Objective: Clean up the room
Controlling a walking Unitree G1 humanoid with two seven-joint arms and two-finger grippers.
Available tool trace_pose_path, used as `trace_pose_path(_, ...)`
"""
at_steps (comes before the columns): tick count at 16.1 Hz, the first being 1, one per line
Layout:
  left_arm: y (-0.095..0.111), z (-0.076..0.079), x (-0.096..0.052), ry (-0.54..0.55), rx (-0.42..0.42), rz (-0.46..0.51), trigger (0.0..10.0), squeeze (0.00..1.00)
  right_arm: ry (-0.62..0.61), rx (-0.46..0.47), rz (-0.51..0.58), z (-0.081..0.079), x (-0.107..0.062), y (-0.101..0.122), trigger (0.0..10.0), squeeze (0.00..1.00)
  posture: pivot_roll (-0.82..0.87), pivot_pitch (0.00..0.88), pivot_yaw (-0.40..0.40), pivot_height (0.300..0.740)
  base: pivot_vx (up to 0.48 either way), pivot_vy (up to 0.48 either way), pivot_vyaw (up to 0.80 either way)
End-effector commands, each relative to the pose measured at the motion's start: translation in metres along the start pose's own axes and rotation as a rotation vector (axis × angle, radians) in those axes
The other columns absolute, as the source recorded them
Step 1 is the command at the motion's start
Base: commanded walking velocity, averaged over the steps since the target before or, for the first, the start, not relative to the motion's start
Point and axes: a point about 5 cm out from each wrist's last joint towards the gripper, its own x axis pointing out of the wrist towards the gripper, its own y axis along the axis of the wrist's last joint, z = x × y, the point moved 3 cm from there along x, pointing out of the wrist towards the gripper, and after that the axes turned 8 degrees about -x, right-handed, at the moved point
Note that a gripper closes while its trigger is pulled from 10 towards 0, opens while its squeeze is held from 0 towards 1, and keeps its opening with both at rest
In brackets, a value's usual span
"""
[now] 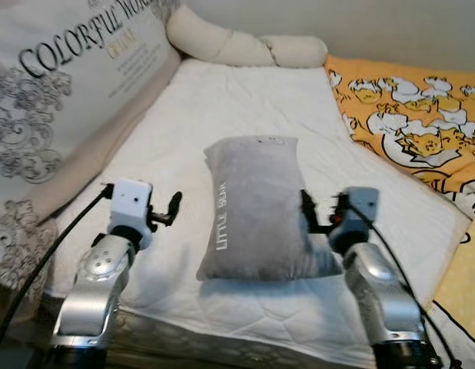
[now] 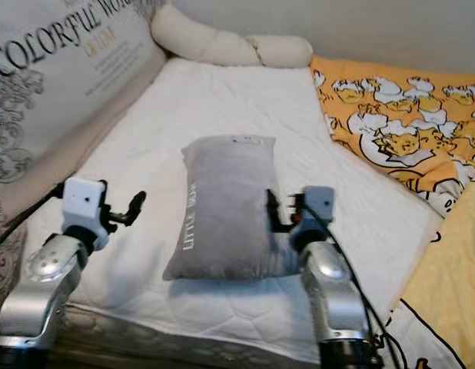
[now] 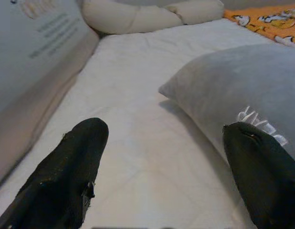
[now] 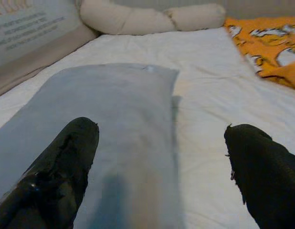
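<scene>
A grey pillow [image 1: 257,207] with white lettering lies lengthwise on the white mattress pad [image 1: 222,108], near the bed's front edge. My left gripper [image 1: 174,207] hovers just off the pillow's left side, fingers [image 3: 66,176] spread wide and open, and the pillow's edge [image 3: 243,86] sits beside one fingertip. My right gripper [image 1: 318,214] is at the pillow's right edge, also open. In the right wrist view one finger [image 4: 61,167] is over the pillow [image 4: 114,109] and the other is over bare sheet.
A big printed cushion [image 1: 61,84] leans along the left side. A long cream bolster [image 1: 245,46] lies across the head of the bed. An orange duck-print blanket [image 1: 414,115] covers the right side. The mattress front edge [image 1: 222,338] is just below my arms.
</scene>
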Motion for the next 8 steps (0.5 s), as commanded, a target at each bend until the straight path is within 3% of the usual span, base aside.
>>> trace_pose_path(1,-0.001,-0.002,0.004,0.005,0.013,-0.008,10.0,0.0,-0.039,0.004,-0.004,0.014,-0.002,0.001,10.0,0.0,0.06,0.0,0.009,0.74,0.0,0.0,0.0)
trace_pose_path(3,0.0,-0.001,0.01,-0.008,0.02,-0.012,10.0,0.0,-0.047,-0.018,-0.016,0.02,-0.001,-0.001,10.0,0.0,0.05,0.0,0.02,0.74,0.0,0.0,0.0)
trace_pose_path(5,-0.004,0.004,0.028,-0.056,0.067,-0.045,10.0,0.0,-0.056,-0.037,-0.047,0.03,0.012,0.0,10.0,0.0,0.03,0.0,0.027,0.74,0.0,0.0,0.0)
trace_pose_path(8,-0.023,0.006,0.064,-0.064,0.23,-0.167,10.0,0.0,-0.086,-0.15,-0.165,0.05,0.039,-0.009,10.0,0.0,0.02,0.0,0.017,0.74,0.0,0.0,0.0)
